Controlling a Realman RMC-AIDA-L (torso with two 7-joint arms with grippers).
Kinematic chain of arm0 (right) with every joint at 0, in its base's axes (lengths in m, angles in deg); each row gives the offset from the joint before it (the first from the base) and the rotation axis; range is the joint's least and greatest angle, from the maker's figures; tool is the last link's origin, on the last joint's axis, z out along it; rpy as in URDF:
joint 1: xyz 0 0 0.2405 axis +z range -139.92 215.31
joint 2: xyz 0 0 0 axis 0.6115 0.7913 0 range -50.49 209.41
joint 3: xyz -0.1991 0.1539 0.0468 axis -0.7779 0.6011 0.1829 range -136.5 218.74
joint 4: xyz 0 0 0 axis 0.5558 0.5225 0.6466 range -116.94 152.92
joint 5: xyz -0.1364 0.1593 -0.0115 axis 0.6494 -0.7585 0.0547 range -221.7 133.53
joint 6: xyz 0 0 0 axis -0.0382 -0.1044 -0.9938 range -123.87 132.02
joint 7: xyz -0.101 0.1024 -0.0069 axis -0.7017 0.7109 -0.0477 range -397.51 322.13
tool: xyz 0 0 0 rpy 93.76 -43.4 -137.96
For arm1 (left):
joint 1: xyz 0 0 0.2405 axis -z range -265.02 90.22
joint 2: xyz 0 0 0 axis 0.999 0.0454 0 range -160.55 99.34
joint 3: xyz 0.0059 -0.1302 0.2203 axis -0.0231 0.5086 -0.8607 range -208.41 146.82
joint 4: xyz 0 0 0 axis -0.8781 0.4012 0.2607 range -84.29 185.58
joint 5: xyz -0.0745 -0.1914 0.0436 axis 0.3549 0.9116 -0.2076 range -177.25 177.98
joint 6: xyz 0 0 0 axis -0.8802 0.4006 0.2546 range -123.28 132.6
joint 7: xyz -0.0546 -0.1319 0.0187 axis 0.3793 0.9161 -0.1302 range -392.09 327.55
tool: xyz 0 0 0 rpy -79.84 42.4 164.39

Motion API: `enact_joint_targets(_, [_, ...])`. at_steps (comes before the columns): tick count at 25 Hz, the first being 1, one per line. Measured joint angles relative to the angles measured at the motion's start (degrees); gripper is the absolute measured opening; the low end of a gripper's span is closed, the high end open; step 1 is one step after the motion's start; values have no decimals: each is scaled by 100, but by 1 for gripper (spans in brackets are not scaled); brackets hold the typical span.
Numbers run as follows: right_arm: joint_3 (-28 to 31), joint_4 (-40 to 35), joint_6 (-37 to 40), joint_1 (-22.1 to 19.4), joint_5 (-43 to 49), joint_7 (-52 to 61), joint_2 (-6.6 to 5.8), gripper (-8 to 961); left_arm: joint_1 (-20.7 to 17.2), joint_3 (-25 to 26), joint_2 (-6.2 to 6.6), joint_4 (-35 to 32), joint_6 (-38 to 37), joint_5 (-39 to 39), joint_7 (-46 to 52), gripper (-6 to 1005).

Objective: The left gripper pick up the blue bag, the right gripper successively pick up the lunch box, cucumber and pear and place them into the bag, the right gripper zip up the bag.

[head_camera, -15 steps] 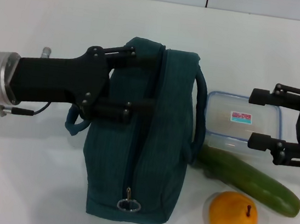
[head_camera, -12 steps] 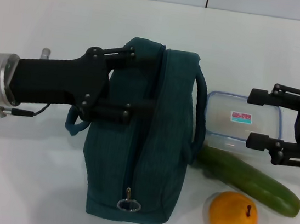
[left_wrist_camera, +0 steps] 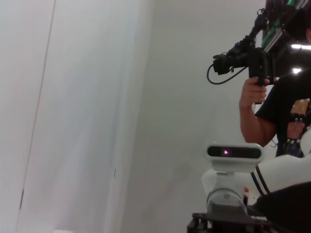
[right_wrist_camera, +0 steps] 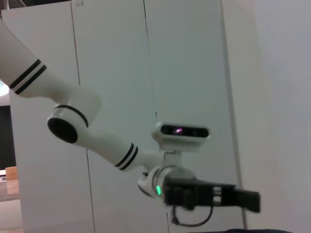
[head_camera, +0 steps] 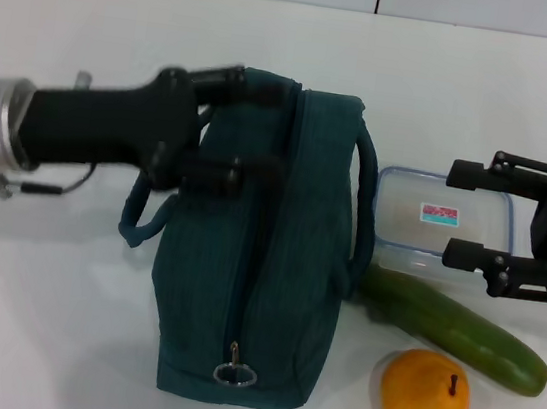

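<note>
One blue bag (head_camera: 256, 263), lunch box (head_camera: 423, 219), cucumber (head_camera: 454, 329), pear (head_camera: 424, 398)

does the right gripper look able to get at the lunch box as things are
Probably yes. The right gripper is open, its fingers well above the near end of the lunch box. Nothing lies on the lid; the cucumber runs along its front edge only.

The blue bag (head_camera: 257, 253) stands mid-bench (head_camera: 37, 315). At its 3 o'clock lies the lunch box (head_camera: 423, 219); the cucumber (head_camera: 454, 329) lies just in front of the box (touching, it seems), and the pear (head_camera: 424, 398) sits at the bag's 4 o'clock.
</note>
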Motion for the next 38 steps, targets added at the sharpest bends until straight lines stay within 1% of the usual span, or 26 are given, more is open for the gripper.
enact_joint_targets(2, [2, 1, -4, 0, 0, 4, 0, 728, 137, 106, 109, 4, 98, -13, 636, 862])
enact_joint_targets(3, [5, 0, -5, 0, 0, 5, 0, 728, 137, 106, 109, 4, 98, -13, 636, 862])
enact_joint_targets(4, [19, 0, -6, 0, 0, 4, -1, 728, 286, 158, 261, 2, 188, -32, 1306, 861])
enact_joint_targets(8, [112, 0, -9, -35, 0, -10, -13, 728, 470, 131, 407, -15, 196, -68, 1734, 858])
enact_joint_targets(13, [148, 0, -20, -31, -1, -9, -48, 728, 562, 158, 501, -31, 255, -206, 1872, 855])
enact_joint_targets(16, [149, 1, -53, -1, -1, -12, -45, 728, 431, 316, 523, -228, 198, -178, 1590, 853])
enact_joint_targets(19, [149, -4, -112, 9, -1, -13, -24, 727, 139, 871, 515, -775, 226, -293, 1713, 851])
enact_joint_targets(22, [150, -43, -141, 11, -1, -9, -15, 727, -231, 1691, 470, -1579, 438, -852, 2139, 849])
enact_joint_targets(24, [150, -66, -149, 10, -1, 0, -12, 727, -529, 2476, 368, -2278, 732, -1525, 2692, 847])
enact_joint_targets(25, [150, -82, -154, 11, -1, 5, -8, 727, -645, 2887, 279, -2672, 854, -1884, 2963, 847])
enact_joint_targets(26, [157, -95, -158, 10, -1, 9, -7, 727, -773, 3360, 137, -3072, 949, -2410, 3315, 846])
enact_joint_targets(27, [168, -108, -162, 9, -1, 13, -3, 727, -857, 3689, 15, -3410, 998, -2856, 3576, 845])
enact_joint_targets(28, [179, -116, -165, 5, -1, 15, -2, 727, -978, 4178, -214, -3858, 1001, -3480, 3926, 844])
enact_joint_targets(29, [179, -116, -165, 5, -1, 15, -2, 727, -1038, 4407, -339, -4109, 995, -3778, 4128, 844])
enact_joint_targets(30, [196, -127, -166, -14, -1, 17, 3, 727, -1146, 4691, -534, -4477, 983, -4169, 4365, 843])
enact_joint_targets(31, [197, -127, -166, -14, -1, 17, 3, 727, -1228, 4828, -639, -4724, 979, -4421, 4550, 842])
enact_joint_targets(33, [198, -129, -166, -17, 0, 18, 3, 727, -1409, 4966, -806, -5130, 962, -4830, 4847, 841])
enact_joint_targets(35, [200, -130, -166, -17, 20, 18, -7, 727, -1538, 4979, -871, -5327, 942, -5046, 5038, 840])
enact_joint_targets(38, [202, -132, -166, -1, 54, 20, -19, 727, -1756, 4979, -914, -5466, 889, -5234, 5183, 838])
